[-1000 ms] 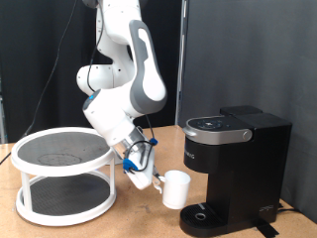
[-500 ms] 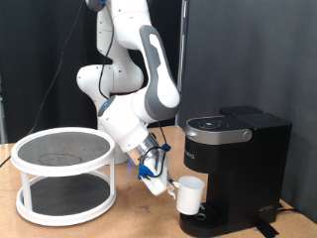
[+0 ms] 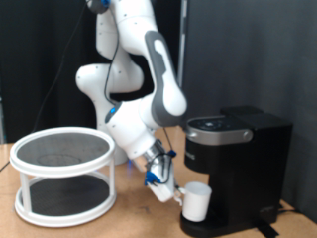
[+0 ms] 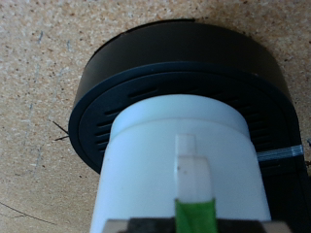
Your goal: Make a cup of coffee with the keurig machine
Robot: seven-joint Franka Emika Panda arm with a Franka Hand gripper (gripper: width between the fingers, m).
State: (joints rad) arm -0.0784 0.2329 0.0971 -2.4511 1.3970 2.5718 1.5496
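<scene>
Exterior view: tool (image 3: 179,195) grips cup (image 3: 196,201) over wood table (image 3: 129,220), black backdrop.

The arm (image 3: 134,74) is all glossy white shells, fat rounded links with grey bands at the joints. Down by the wrist there's blue trim and thin dark cables looping around. The pincer (image 3: 176,194) end is a small white piece, a bit blurry here.

I saw the keurig machine (image 3: 238,169) at the exterior view's right and a two-tier round rack (image 3: 64,178) at its left, both on the table (image 3: 129,223). Between them, the gripper (image 3: 176,193) held the cup (image 3: 196,202) over the machine's drip tray (image 4: 117,87).
</scene>
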